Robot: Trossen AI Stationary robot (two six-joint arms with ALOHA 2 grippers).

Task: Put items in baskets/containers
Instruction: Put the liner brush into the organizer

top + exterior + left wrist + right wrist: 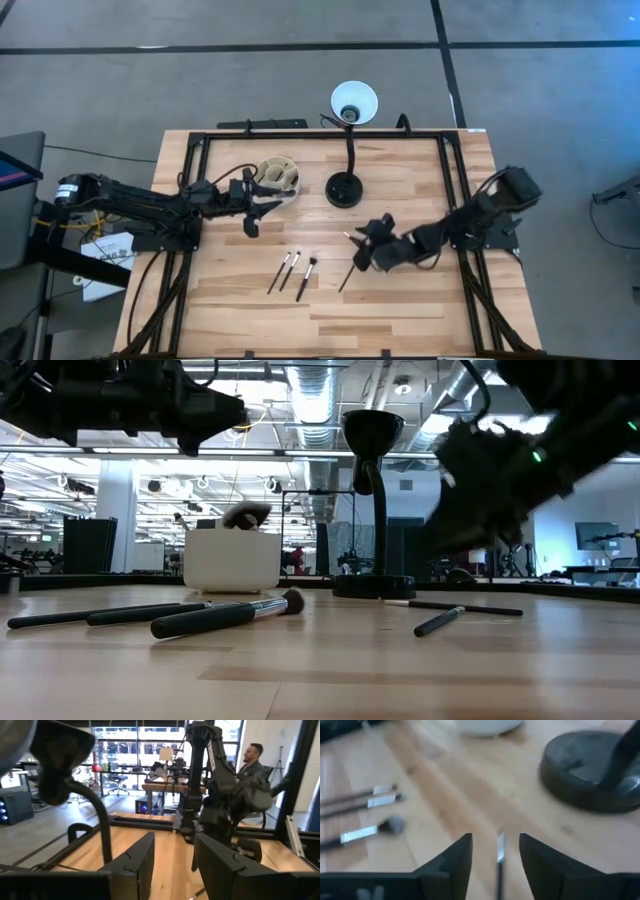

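Makeup brushes (291, 270): several in cup (279, 176), five left on table; right gripper (362, 244) and left gripper (262, 201) both spread, empty.

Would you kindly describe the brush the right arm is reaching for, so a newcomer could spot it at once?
Start at the black desk lamp on the wooden table. Toward the near edge, the right gripper hovers, fingers open, above one brush. It lies apart from the three brushes grouped on its left.

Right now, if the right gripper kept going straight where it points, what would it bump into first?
Probably the thin brush lying between the open jaws of the right gripper; beyond it, bare table before the cup. Depth is unclear.
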